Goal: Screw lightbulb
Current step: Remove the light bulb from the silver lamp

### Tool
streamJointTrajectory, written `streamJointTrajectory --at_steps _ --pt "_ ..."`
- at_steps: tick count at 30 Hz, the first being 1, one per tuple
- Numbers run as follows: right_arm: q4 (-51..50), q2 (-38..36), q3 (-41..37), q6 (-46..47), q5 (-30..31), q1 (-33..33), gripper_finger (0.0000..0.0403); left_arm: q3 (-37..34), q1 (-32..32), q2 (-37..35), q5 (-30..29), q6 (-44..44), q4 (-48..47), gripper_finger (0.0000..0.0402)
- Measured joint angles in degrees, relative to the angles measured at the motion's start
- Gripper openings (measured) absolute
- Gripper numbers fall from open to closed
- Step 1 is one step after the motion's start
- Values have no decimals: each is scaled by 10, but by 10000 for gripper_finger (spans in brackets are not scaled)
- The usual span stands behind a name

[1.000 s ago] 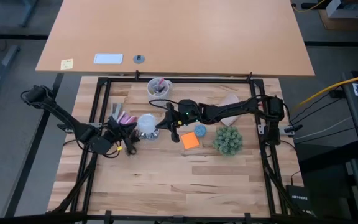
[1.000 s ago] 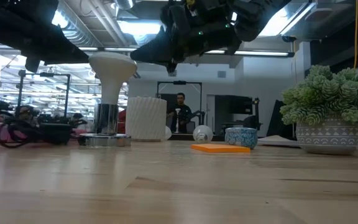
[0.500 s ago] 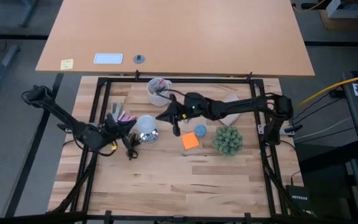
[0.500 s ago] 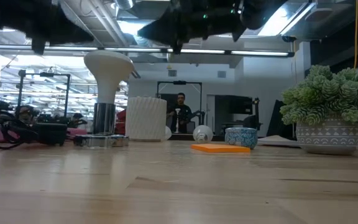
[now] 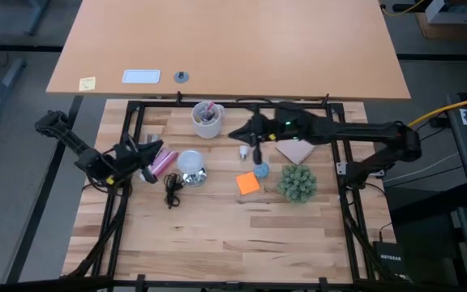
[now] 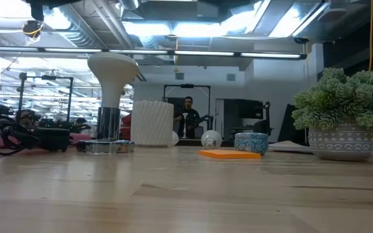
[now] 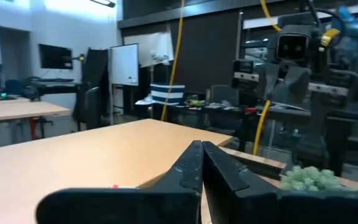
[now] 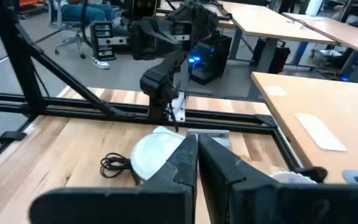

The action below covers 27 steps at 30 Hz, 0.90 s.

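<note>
The white lightbulb (image 5: 189, 161) stands upright, dome up (image 6: 113, 66), with its narrow base down in the shiny silver socket (image 6: 109, 123). The socket rests on the table left of centre, and its black cord (image 5: 171, 191) lies beside it. My left gripper (image 5: 151, 149) is shut and raised to the left of the bulb; in its wrist view its fingers (image 7: 201, 158) point level across the far table. My right gripper (image 5: 235, 135) is shut, high over the table's far middle, right of the bulb. The right wrist view shows the bulb (image 8: 154, 155) beyond its shut fingers (image 8: 194, 149).
A pale cup of pens (image 5: 207, 119) stands at the far edge. An orange sticky note (image 5: 248, 183), a small blue bowl (image 5: 261, 169), a little white round thing (image 5: 242, 152) and a potted green plant (image 5: 297, 182) lie right of centre. A pink item (image 5: 162, 162) lies by the left gripper.
Both arms have risen away from the bulb and socket. My right gripper has gone up and toward the table's far right, out of the low view. My left gripper has lifted and drawn toward the far left, tipping up to level. The bulb stays standing in the socket.
</note>
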Motion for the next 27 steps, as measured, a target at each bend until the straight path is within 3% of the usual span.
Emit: streamJointTrajectory --at_steps 7,16,22,27 --pt "-98 -83 0 0 0 0 19 0 -67 -15 -28 -7 -34 0" --pt "-211 -160 0 0 0 0 19 0 -130 -14 -39 -77 -99 0" --pt "-228 -166 0 37 0 7 19 0 -135 -14 -79 -88 -99 0" --pt "-184 -148 -36 37 0 36 19 0 -135 -14 -99 -101 -139 0"
